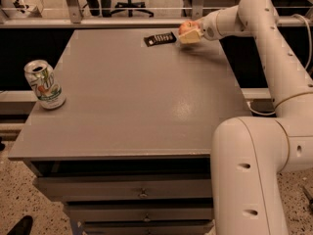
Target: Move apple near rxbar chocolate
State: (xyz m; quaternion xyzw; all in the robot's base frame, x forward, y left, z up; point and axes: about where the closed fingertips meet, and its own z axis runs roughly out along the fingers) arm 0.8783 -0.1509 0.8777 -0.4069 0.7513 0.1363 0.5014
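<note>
The rxbar chocolate (pixel 160 38), a flat black bar with white print, lies at the far edge of the grey table (pixel 132 97). Just right of it, my gripper (pixel 188 35) is shut on the apple (pixel 185 27), of which only a reddish top shows above the pale fingers. The gripper and apple sit low at the table's far right, a short gap from the bar. My white arm reaches in from the right.
A silver-green soda can (pixel 44 84) stands upright near the table's left edge. Drawers (pixel 142 194) sit under the table front. A metal rail (pixel 98 21) and a chair base (pixel 128 4) lie behind the far edge.
</note>
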